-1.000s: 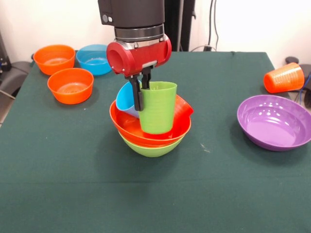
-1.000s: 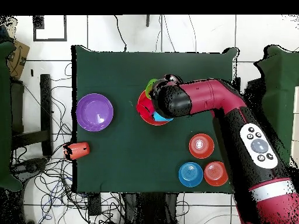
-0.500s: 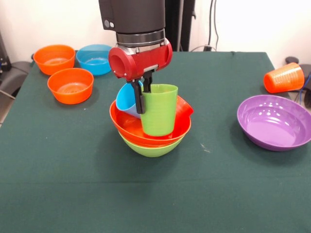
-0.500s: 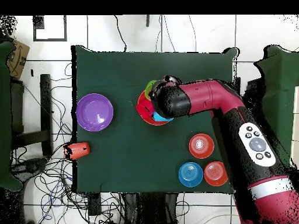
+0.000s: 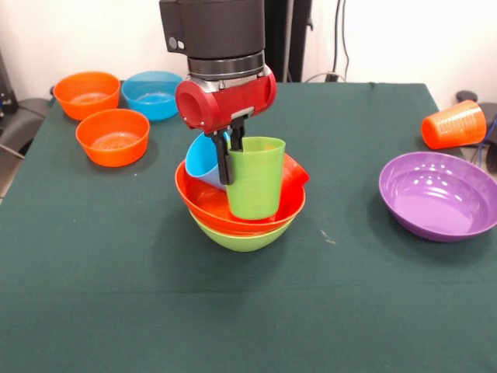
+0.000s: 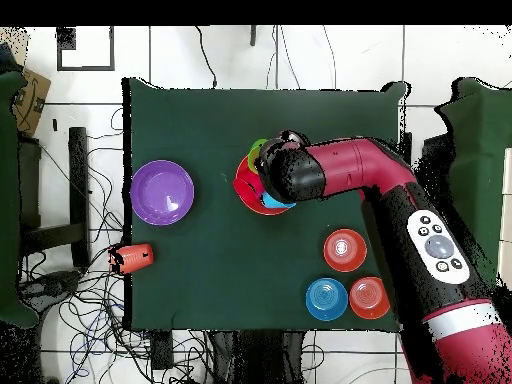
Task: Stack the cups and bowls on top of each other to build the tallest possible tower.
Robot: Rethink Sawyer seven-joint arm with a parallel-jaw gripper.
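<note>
Two bowls nested: orange-red bowl [image 5: 203,200] sat in the lime green bowl [image 5: 241,235], forming the tower's base at mid-table.
Gripper [image 5: 231,151]: jaws pinched the lime green cup [image 5: 254,179] by its rim, one finger inside (probably to keep it upright).
Green cup: held inside the orange-red bowl, beside a tilted light blue cup [image 5: 205,159].
Spare pieces: purple bowl [image 5: 437,193] and toppled orange cup [image 5: 453,124] lay well apart.

The tower [image 5: 242,210] stands at the centre of the desk [image 5: 155,311]. In the front view, three small bowls [image 5: 113,137] cluster at 10 o'clock, one large bowl [image 5: 439,194] lies at 3 o'clock, and a tipped cup [image 5: 454,124] lies at 2 o'clock.
</note>
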